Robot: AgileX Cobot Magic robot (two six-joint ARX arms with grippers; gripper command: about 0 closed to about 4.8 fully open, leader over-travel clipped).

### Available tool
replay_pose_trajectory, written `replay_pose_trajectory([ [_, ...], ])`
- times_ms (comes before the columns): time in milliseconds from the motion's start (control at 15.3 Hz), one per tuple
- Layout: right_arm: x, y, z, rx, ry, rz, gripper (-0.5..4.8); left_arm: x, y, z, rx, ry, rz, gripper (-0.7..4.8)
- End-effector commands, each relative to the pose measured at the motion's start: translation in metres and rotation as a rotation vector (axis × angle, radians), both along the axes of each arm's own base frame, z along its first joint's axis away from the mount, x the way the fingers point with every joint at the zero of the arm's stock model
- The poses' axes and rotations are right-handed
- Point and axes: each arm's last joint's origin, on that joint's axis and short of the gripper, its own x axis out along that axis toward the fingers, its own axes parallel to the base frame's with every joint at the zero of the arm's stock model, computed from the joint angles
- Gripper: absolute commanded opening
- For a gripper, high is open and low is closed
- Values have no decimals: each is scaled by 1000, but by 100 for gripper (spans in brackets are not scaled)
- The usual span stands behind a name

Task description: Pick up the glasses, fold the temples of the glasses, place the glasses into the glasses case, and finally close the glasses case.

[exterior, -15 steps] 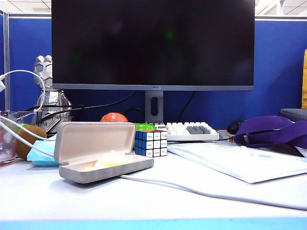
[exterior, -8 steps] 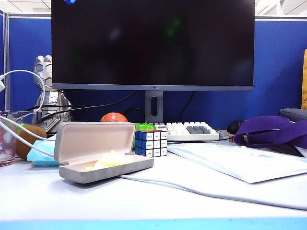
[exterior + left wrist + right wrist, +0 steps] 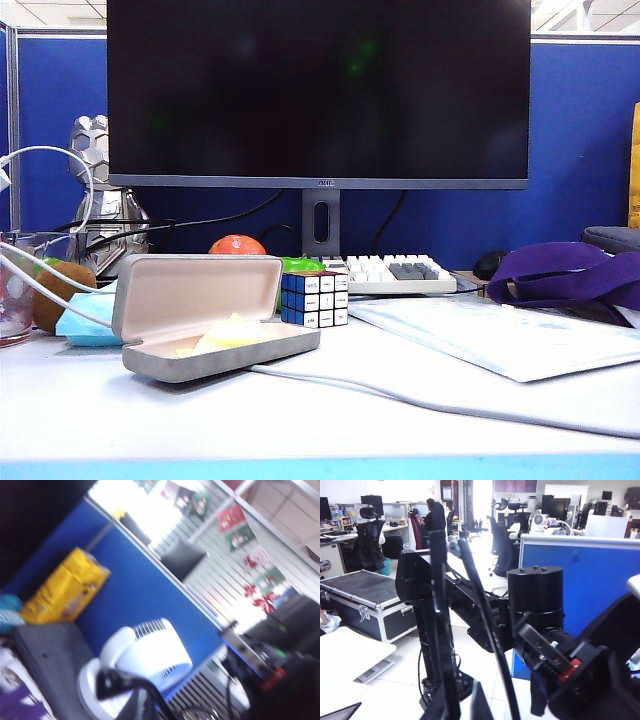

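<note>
Right gripper: only the dark finger bases in view at the frame edge, close-set, pinching thin black bars that rise from between them. Taken for the temples of the glasses; lenses not made out. Held aloft, wrist camera looking level across an office floor. Just beyond the bars, the left arm, black and cylindrical, in front of a blue partition.

Left gripper: a dark blurred shape low in its own wrist view, pressed together, empty. Tilted view of a white fan and the blue partition behind it.

On the table, left of centre in the exterior view: the glasses case, open, lid standing up at the back, pale yellow cloth lying in the lower shell. Light-blue tissue packet just beside its left end, puzzle cube near its right end, monitor behind. White cable running out from under the case toward the right.
</note>
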Motion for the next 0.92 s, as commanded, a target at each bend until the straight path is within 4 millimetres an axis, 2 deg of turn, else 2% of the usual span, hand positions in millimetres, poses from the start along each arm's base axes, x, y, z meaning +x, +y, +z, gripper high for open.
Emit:
replay_pose_trajectory([
  [65, 2, 5, -2, -13, 41, 16, -5, -4, 1, 8, -29, -76, -50, -5],
  [262, 5, 8, -5, -38, 125, 20, -5, -5, 1, 12, -54, -118, -58, -6],
  [916, 21, 15, -17, -81, 319, -85, -5, -17, 4, 25, -87, -316, -252, -6],
])
